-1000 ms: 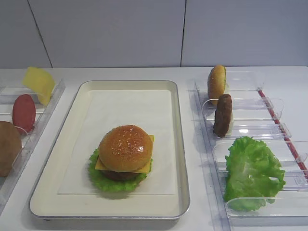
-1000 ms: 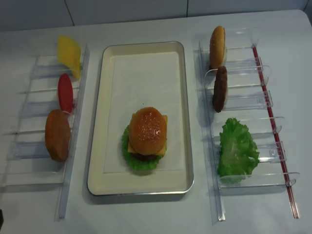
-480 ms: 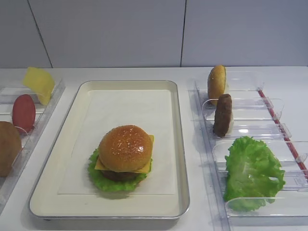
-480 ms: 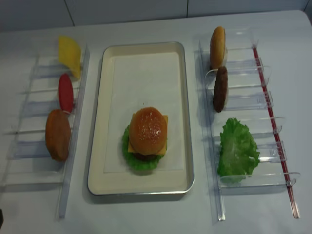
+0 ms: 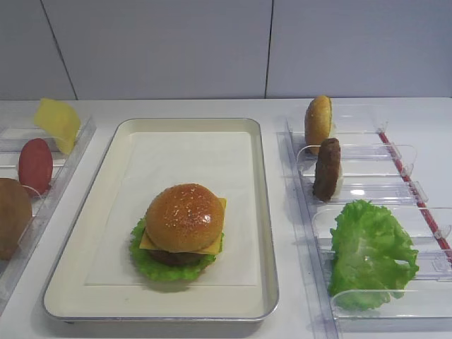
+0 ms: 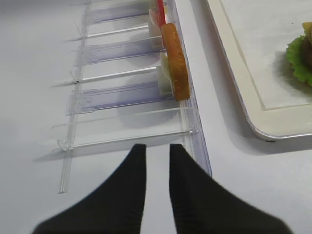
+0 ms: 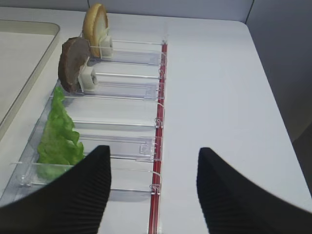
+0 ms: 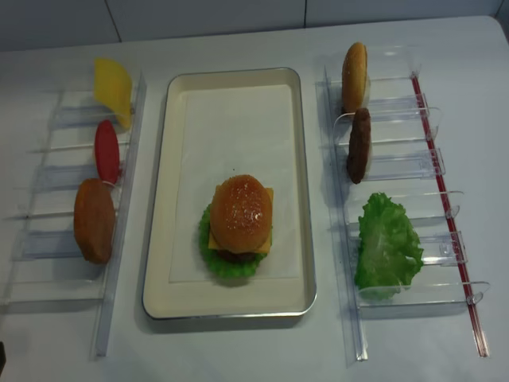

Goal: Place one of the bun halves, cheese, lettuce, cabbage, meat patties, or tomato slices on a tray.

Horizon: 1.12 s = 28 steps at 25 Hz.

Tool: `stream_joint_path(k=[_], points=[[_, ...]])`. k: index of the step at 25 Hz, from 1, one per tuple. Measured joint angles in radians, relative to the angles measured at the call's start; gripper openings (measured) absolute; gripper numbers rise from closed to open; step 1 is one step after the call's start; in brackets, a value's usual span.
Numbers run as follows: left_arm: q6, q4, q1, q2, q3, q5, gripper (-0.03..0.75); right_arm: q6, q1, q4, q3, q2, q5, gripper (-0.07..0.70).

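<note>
The cream tray (image 5: 265, 212) holds a stacked burger: a sesame bun half (image 5: 184, 215) on cheese (image 5: 214, 247), a patty and lettuce (image 5: 150, 267). Neither gripper shows in the high views. In the right wrist view my right gripper (image 7: 154, 150) hangs open and empty above the near end of the right holder, beside the loose lettuce (image 7: 58, 136); a meat patty (image 7: 70, 63) and a bun half (image 7: 95, 22) stand farther off. In the left wrist view my left gripper (image 6: 157, 146) is empty, its jaws a narrow gap apart, short of an upright bun half (image 6: 175, 61).
Clear slotted holders flank the tray. The left holder (image 8: 48, 231) carries a yellow cheese slice (image 8: 113, 87), a tomato slice (image 8: 106, 150) and a bun half (image 8: 94, 220). The right holder (image 8: 445, 239) has a red strip along its outer edge. A grey wall stands behind the table.
</note>
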Motion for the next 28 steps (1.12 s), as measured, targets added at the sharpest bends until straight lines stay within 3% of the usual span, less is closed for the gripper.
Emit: stream_joint_path(k=[12, 28], points=[[0.000, 0.000, 0.000, 0.000, 0.000, 0.000, 0.108, 0.000, 0.000, 0.038, 0.010, 0.000, 0.031, 0.396], [0.000, 0.000, 0.000, 0.000, 0.000, 0.000, 0.108, 0.075, 0.000, -0.053, 0.021, 0.000, 0.052, 0.396]])
